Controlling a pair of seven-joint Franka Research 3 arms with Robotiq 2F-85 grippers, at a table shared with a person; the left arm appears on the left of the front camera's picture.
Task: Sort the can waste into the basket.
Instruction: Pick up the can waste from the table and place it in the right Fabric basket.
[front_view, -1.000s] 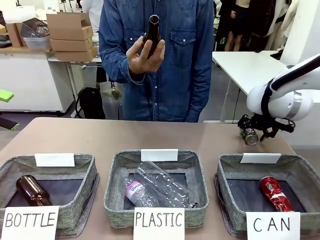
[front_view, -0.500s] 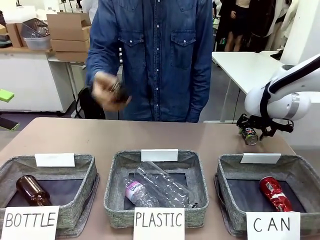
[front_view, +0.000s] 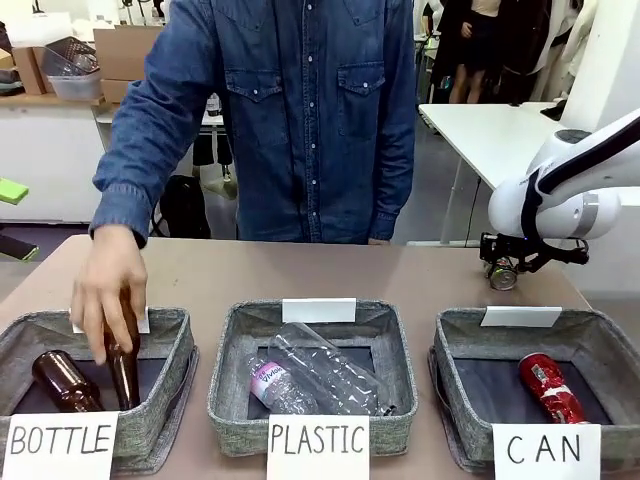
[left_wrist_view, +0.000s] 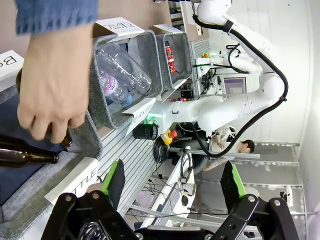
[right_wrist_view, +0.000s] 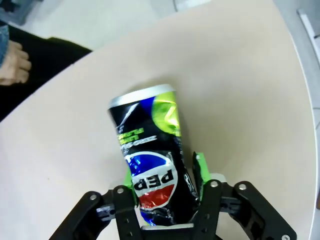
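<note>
Up front, we see three grey baskets in a row along the near edge of the worktop (front_view: 300, 270). At about 4 o'clock of the picture stands the basket (front_view: 600, 345) signed "CAN", with the red can (front_view: 550, 388) lying on its dark floor. At about 3 o'clock our right gripper (front_view: 505, 268) hangs over the worktop just beyond that basket's far rim, its fingers closed around the dark can (front_view: 502, 277). At 8 o'clock the person's hand (front_view: 108, 290) lowers a brown bottle (front_view: 123, 365) neck down into the basket signed "BOTTLE" (front_view: 170, 335), beside another brown bottle (front_view: 66, 381) lying there. The middle basket (front_view: 225, 350), signed "PLASTIC", holds clear plastic bottles (front_view: 320, 375).

From the left wrist, rolled sideways, we see our left gripper (left_wrist_view: 172, 182) with its green-padded fingers spread wide and nothing between them. At 9 o'clock the person's hand (left_wrist_view: 52, 90) grips a brown bottle (left_wrist_view: 27, 157) over the BOTTLE basket (left_wrist_view: 82, 142); the plastic bottles (left_wrist_view: 117, 70) and the red can (left_wrist_view: 170, 58) sit in their baskets toward 12 o'clock.

From the right wrist, our right gripper (right_wrist_view: 162, 182) pinches the dark can (right_wrist_view: 150, 162) at its dented lower end, a green pad on each side. The can's silver top points toward 12 o'clock, with the pale worktop (right_wrist_view: 240, 90) behind it.
</note>
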